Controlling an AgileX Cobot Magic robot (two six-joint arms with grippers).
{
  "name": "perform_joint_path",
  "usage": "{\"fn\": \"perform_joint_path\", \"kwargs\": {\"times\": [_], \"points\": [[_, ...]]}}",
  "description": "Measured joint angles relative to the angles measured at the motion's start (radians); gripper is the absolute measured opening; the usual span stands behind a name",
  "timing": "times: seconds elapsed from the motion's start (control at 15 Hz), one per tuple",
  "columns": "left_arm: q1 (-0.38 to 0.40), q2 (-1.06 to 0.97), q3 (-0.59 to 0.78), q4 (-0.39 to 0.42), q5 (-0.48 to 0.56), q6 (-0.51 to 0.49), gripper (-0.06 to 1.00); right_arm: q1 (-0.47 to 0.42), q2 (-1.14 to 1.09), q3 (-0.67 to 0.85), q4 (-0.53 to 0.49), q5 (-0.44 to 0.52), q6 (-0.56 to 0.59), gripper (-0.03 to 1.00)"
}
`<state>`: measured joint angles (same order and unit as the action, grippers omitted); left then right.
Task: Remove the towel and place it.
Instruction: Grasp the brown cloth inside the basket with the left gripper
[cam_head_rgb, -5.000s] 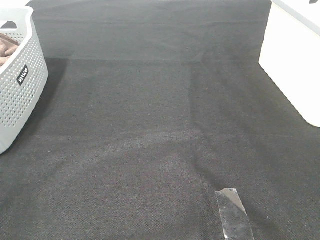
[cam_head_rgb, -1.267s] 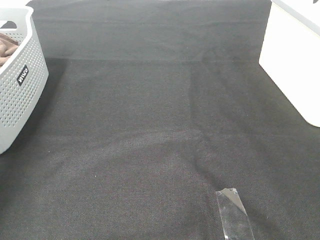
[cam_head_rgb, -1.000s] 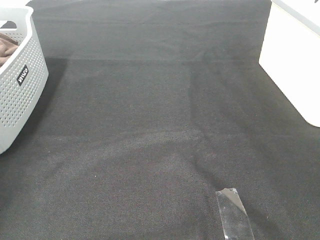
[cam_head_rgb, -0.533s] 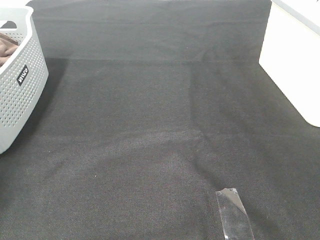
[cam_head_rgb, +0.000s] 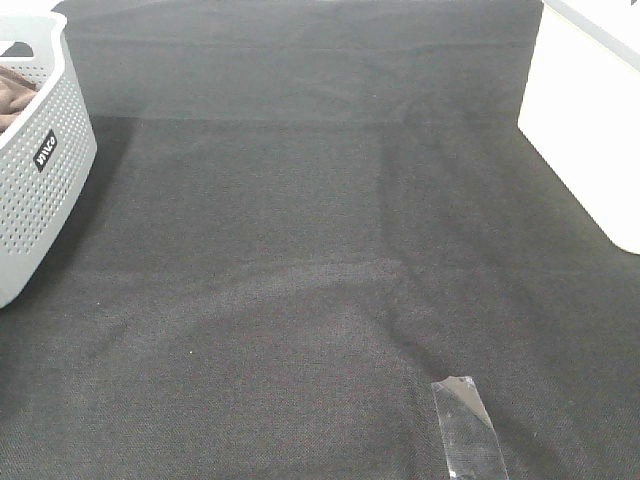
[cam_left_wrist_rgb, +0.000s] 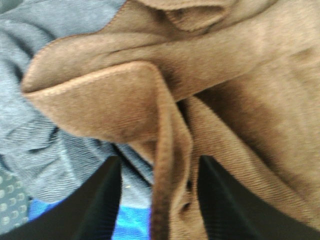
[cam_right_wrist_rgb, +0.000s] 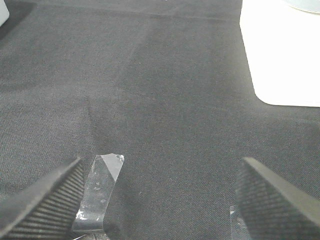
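While the left gripper (cam_left_wrist_rgb: 160, 167), part-open, straddles a fold of the towel (cam_left_wrist_rgb: 240, 90) in the basket (cam_head_rgb: 40, 200) at upper left, it may snag the grey-blue cloth (cam_left_wrist_rgb: 27, 125) too; the right gripper (cam_right_wrist_rgb: 161, 167) gapes wide.

I see a black table covering (cam_head_rgb: 300, 250) under soft light. A white surface (cam_head_rgb: 590, 130) lies at its right edge, a tape strip (cam_head_rgb: 468, 430) near its front.

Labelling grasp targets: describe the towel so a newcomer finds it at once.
On the black-cloth table, look at the grey perforated plastic basket at the left edge. Inside it lies the crumpled brown terry towel with stitched edges. It is the only brown fabric, lying over a grey cloth and a bright blue cloth.
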<state>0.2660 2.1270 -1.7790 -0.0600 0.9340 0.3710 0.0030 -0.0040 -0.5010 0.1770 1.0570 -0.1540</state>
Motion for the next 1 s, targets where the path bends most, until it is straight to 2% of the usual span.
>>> {"fn": "perform_joint_path", "kwargs": {"times": [0.13,0.2,0.27,0.4,0.47,0.87,1.0], "points": [[0.000,0.000,0.000,-0.018,0.007,-0.003,0.42,0.000,0.000,0.000,0.000,0.000,0.000,0.78],[0.000,0.000,0.000,-0.019,0.012,-0.003,0.31,0.000,0.000,0.000,0.000,0.000,0.000,0.78],[0.000,0.000,0.000,-0.019,0.012,-0.003,0.31,0.000,0.000,0.000,0.000,0.000,0.000,0.78],[0.000,-0.002,0.000,-0.019,0.015,-0.003,0.06,0.000,0.000,0.000,0.000,0.000,0.000,0.78],[0.000,-0.011,0.000,-0.021,0.016,-0.005,0.00,0.000,0.000,0.000,0.000,0.000,0.000,0.78],[0.000,-0.164,0.000,-0.026,0.057,-0.068,0.00,0.000,0.000,0.000,0.000,0.000,0.000,0.78],[0.000,-0.232,0.000,-0.029,0.073,-0.117,0.00,0.000,0.000,0.000,0.000,0.000,0.000,0.78]]}}
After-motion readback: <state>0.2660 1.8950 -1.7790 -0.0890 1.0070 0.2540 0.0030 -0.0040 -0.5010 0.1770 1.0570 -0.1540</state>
